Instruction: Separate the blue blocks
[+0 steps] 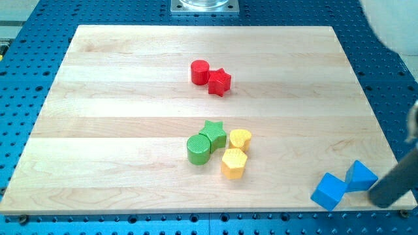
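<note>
Blue cube (pixel 328 191) touching blue triangular block (pixel 360 175) at the board's (pixel 117 78) bottom-right corner, dark rod just beside them on the right, its tip (pixel 379 199) blurred, no pincer fitted, so nothing gripped.

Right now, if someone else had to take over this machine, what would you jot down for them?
Tip: my tip sits at the view's bottom right, just right of the two blue blocks, close to or touching the nearer one; contact is too blurred to tell.
Job's things: the blue cube and the other blue block lie against each other at the board's bottom right corner.
Done: nothing yet; they are still together.
Left: push one blue block away from the other.
Elsewhere: two red blocks sit near the top; green and yellow blocks cluster in the middle.
</note>
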`<state>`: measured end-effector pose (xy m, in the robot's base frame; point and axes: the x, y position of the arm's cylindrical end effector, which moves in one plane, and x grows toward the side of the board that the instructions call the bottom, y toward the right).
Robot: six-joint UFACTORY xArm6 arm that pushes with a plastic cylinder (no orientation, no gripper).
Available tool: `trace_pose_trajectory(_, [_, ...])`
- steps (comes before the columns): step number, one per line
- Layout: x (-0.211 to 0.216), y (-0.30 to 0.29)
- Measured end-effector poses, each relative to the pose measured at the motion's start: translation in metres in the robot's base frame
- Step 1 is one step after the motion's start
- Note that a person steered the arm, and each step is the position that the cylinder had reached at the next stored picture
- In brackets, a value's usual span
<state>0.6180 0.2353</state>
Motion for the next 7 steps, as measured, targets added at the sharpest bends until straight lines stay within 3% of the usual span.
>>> trace_pose_trajectory(1, [0.000, -0.060])
trace_pose_trajectory(3, [0.000, -0.086])
trace_pose_trajectory(5, [-0.089, -0.069])
trace_pose_trajectory(7, [-0.083, -0.146])
